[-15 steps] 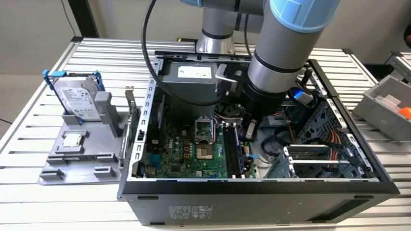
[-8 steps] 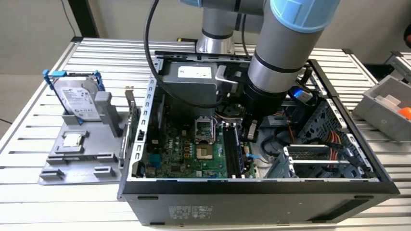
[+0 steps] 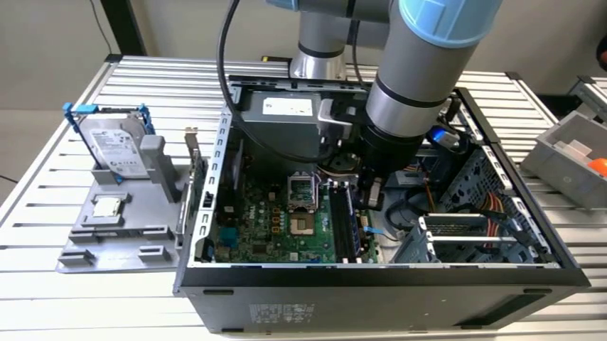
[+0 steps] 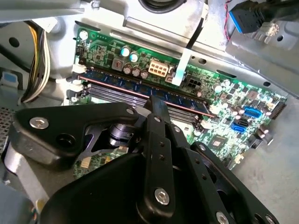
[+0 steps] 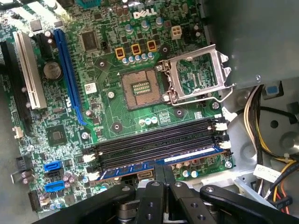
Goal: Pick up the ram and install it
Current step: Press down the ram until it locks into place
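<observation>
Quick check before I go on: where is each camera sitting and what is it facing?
Exterior view: off the arm, looking down into the open computer case; arm reaches in.
First wrist view: on the wrist, facing the motherboard; tool over the ram in the outermost slot.
Second wrist view: on the wrist, other side; tool at the ram.
Both wrist views share ram and slots.

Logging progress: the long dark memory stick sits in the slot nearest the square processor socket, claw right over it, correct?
No: the long dark memory stick sits in the slot farthest from the square processor socket, per the first wrist view. The black claw is right over it.
</observation>
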Controlling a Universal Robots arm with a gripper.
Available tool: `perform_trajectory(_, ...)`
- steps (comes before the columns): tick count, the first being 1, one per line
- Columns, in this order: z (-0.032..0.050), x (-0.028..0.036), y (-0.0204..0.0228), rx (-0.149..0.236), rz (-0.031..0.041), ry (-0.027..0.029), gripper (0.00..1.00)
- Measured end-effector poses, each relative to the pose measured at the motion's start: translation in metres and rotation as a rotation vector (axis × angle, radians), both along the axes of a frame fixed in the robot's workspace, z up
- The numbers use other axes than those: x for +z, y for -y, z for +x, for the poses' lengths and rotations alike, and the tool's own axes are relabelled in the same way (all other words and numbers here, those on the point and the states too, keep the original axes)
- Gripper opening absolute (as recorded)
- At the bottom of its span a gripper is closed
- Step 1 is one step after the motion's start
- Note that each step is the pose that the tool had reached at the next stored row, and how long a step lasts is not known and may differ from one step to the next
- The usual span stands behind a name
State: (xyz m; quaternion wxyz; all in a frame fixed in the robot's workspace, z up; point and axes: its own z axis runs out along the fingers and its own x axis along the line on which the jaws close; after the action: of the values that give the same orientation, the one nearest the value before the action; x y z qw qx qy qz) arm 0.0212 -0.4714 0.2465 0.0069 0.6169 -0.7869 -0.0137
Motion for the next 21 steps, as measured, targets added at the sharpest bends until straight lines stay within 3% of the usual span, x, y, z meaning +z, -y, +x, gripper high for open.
perform_trajectory(14,0.0000,-0.0002,0.0000,0.086,0.0000,-0.0004,0.00)
perform_trajectory(21,0.0000,-0.0003,0.0000,0.095,0.0000,-0.0010,0.00)
